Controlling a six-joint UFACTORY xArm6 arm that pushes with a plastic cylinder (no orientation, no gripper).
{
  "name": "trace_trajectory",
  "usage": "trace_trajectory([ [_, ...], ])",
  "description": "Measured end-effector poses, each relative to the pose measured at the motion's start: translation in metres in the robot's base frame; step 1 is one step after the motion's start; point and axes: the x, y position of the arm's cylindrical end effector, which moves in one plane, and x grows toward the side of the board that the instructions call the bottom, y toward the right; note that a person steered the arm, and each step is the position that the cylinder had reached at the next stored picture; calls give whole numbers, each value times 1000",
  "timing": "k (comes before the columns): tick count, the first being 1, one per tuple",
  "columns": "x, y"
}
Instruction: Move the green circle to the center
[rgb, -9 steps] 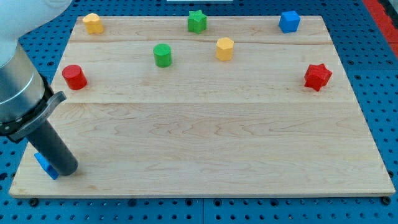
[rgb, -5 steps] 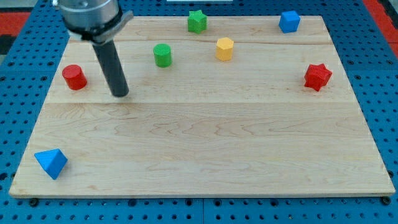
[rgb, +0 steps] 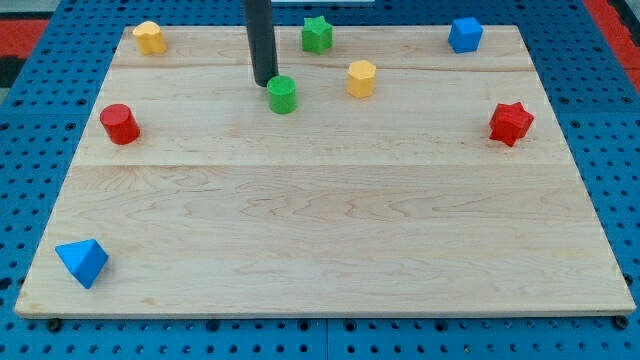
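The green circle (rgb: 283, 95) is a short green cylinder in the upper middle-left of the wooden board (rgb: 320, 250). My dark rod comes down from the view's top, and my tip (rgb: 265, 82) rests just above and to the left of the green circle, touching or nearly touching it.
A green star (rgb: 317, 34) and a yellow hexagon (rgb: 361, 78) lie close to the right of the rod. A yellow block (rgb: 149, 37) sits top left, a blue cube (rgb: 465, 34) top right, a red cylinder (rgb: 120, 124) left, a red star (rgb: 511, 123) right, a blue triangle (rgb: 82, 262) bottom left.
My tip swept from the bottom left, past the red cylinder, up to the green circle. The green circle has shifted a little right and down.
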Motion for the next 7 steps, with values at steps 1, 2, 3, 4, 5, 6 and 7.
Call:
trace_trajectory([
  [1, 9, 29],
  [2, 18, 43],
  [3, 35, 38],
  [4, 56, 36],
  [5, 79, 12],
  [6, 89, -18],
  [7, 108, -3],
])
